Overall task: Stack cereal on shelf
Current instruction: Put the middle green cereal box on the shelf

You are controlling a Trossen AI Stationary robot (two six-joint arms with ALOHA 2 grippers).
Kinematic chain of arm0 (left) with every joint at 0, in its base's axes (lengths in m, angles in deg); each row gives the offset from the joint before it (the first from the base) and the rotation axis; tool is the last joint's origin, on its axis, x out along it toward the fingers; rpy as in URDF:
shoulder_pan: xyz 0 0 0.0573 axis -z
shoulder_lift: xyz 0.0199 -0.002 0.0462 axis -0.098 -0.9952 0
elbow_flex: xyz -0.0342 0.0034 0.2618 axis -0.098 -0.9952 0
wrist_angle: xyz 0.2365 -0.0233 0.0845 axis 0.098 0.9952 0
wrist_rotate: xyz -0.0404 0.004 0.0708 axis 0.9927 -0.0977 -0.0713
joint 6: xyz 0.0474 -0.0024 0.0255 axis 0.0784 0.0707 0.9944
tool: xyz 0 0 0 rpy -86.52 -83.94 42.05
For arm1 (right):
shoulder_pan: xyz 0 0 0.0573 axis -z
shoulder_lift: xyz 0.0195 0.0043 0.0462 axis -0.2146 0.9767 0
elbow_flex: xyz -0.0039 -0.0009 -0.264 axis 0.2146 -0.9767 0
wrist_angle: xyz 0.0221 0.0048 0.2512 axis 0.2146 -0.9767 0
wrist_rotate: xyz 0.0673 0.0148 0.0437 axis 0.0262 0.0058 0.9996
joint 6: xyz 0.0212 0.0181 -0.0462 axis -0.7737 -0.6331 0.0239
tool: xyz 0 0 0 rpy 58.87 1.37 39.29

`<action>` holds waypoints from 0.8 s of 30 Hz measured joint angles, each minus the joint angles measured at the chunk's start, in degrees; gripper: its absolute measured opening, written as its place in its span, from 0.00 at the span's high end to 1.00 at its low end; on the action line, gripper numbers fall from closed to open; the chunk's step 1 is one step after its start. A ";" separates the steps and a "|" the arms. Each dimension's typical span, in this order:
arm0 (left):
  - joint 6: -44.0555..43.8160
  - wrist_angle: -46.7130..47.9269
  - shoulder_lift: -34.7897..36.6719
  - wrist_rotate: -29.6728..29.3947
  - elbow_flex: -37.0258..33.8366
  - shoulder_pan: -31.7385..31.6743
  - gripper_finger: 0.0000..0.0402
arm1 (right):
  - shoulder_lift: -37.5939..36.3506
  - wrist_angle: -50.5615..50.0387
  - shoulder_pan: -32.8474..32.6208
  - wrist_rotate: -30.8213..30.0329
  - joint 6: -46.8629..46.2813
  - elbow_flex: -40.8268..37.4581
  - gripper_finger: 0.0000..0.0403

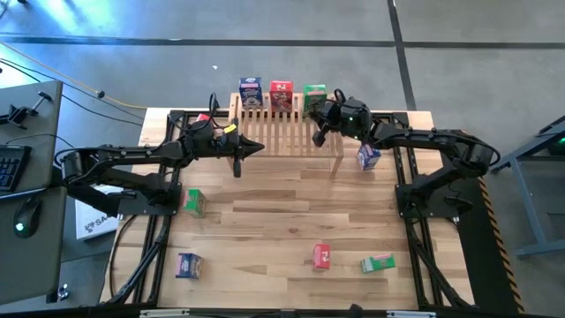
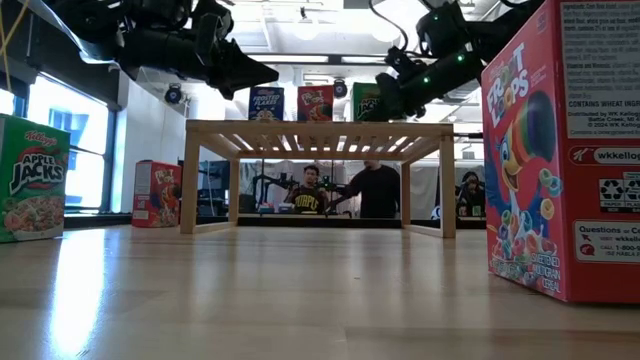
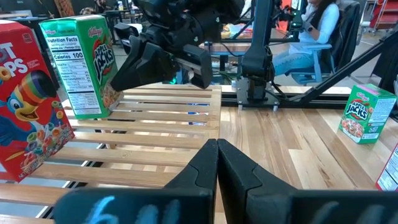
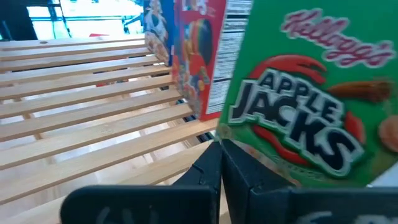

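Right hand: fingers pressed together, grasping nothing, poised over the shelf's right end just in front of the green box.
Left hand: fingers likewise clenched and empty, hanging at the shelf's front left edge.

Tabletop, near edge: blue cereal box at left; red box near centre; green box standing upright, to its right.
Tabletop, middle left: green box, beside the left arm's base.
Tabletop, right of the shelf: blue-and-white box, just beside the shelf's right leg.
Tabletop, far left: red box, partly hidden by the left arm.

Shelf: light slatted wood, at the far middle of the tabletop.
Shelf, back edge: three boxes upright in a row, blue, red, then the green one; slats in front of them bare.
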 joint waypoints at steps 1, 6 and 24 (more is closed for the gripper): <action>0.00 0.00 0.00 0.00 0.00 0.00 1.00 | 0.00 0.00 -0.09 0.04 0.22 0.00 1.00; 0.00 0.00 0.00 0.00 0.00 0.00 1.00 | 0.00 0.00 0.21 0.20 0.65 0.00 1.00; 0.00 -0.04 0.00 0.00 0.00 0.00 1.00 | -1.01 0.41 1.00 3.15 0.01 0.00 1.00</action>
